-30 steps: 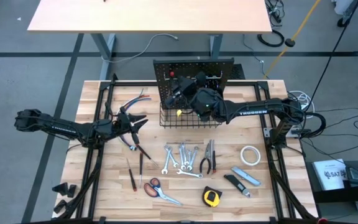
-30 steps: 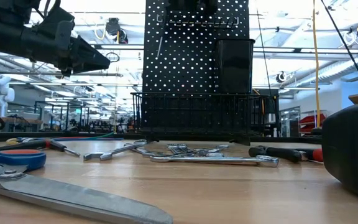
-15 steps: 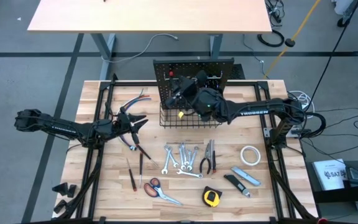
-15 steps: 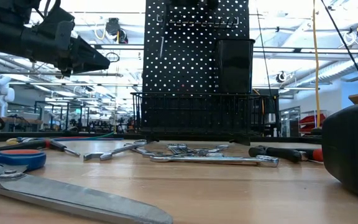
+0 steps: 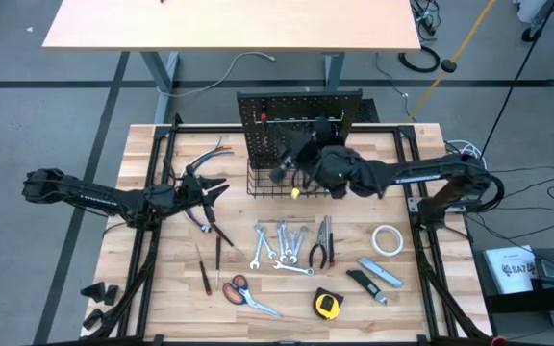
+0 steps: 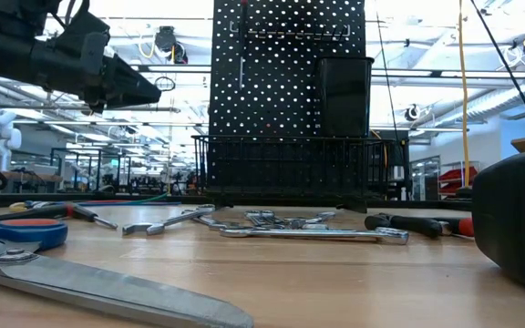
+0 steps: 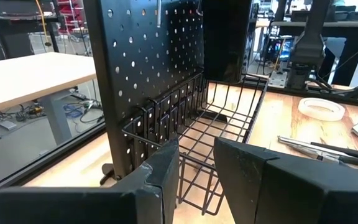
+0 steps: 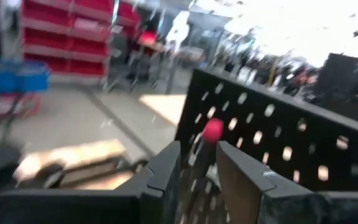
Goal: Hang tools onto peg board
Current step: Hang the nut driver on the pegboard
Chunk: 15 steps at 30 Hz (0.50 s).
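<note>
Peg board upright at the table's far edge, basket at its base. Right gripper over the basket, jaws narrow, empty. Left gripper left of the board, jaws narrow, empty. Tools lie on the table in front.

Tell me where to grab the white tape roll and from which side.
Take the white tape roll from above: it lies flat on the table with its hole up, so one claw finger goes inside the ring, one outside, pinching the wall. Nothing crowds it.
</note>
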### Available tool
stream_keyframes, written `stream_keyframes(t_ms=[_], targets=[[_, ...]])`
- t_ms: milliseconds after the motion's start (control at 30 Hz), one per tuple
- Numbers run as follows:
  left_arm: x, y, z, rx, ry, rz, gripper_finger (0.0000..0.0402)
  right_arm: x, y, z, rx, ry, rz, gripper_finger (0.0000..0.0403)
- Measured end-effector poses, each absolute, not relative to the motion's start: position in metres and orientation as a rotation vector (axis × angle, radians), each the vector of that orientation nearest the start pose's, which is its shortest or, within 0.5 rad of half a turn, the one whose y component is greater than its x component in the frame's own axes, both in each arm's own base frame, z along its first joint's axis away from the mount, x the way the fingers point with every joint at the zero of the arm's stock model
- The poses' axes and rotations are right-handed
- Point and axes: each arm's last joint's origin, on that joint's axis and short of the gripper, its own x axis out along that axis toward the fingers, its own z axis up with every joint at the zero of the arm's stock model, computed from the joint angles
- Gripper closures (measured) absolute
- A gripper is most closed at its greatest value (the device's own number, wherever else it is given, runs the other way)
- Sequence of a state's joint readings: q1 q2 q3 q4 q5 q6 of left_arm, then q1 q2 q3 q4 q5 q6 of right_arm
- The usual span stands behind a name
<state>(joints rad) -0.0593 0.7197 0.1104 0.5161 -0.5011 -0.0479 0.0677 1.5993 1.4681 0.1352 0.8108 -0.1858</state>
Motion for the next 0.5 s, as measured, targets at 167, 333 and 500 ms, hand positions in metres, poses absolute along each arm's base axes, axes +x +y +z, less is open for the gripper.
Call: stream_keyframes(t_ms=[167,333,500], targets=[[0.15,0.005,0.177,-0.02,0.084,0.441,0.0294,0.342,0.037,0.385,-0.112,0.257,-0.632,0.0307],[0.15,0.005,0.178,-0.023,0.082,0.435,0.0294,0.321,0.063,0.361,0.051,0.476,-0.55,0.0307],[0.15,0.005,0.178,-0.045,0.077,0.434,0.0294,0.306,0.079,0.335,0.265,0.728,-0.49,0.0307]])
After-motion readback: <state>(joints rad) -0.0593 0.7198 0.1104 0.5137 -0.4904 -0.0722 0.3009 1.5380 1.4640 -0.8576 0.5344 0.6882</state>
